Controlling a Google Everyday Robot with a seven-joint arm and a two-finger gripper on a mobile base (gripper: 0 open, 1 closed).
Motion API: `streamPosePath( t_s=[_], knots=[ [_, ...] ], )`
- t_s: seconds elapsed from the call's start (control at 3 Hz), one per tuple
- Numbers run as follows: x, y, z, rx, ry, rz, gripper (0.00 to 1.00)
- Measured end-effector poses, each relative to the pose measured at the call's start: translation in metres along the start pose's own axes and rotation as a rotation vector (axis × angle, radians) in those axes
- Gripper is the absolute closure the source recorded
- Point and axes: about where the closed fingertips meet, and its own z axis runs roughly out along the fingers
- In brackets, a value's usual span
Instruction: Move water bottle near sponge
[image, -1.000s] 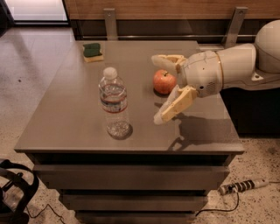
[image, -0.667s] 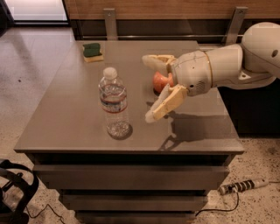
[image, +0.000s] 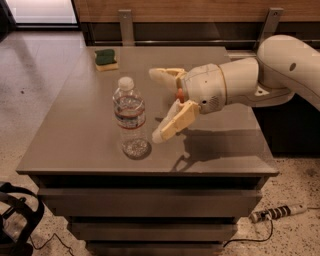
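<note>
The water bottle (image: 130, 119), clear and ribbed with a white cap and a red-and-blue label band, stands upright near the front left of the grey table (image: 75, 135). The sponge (image: 105, 59), dark green on a yellow base, lies at the table's far left corner. My gripper (image: 157, 104) is open just right of the bottle, at label height. One cream finger (image: 164, 75) reaches behind the bottle's cap level and the other finger (image: 172, 123) points down toward the bottle's lower half. Neither touches the bottle.
An apple (image: 179, 94) is mostly hidden behind the gripper's wrist. A wooden wall with metal brackets (image: 126, 26) runs behind the table. A power strip (image: 274, 212) lies on the floor at the right. A dark bag (image: 15, 220) sits at the bottom left.
The gripper has moved left across the table, from beside the apple to close beside the bottle, staying open. The bottle and sponge have not moved.
</note>
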Motion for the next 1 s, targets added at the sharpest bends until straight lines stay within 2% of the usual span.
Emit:
streamPosePath(
  t_s=[0.67, 1.0],
  knots=[
    [-0.006, 0.006, 0.026, -0.025, -0.081, -0.012, 0.0],
    [-0.014, 0.008, 0.04, -0.037, -0.118, -0.043, 0.18]
  ],
)
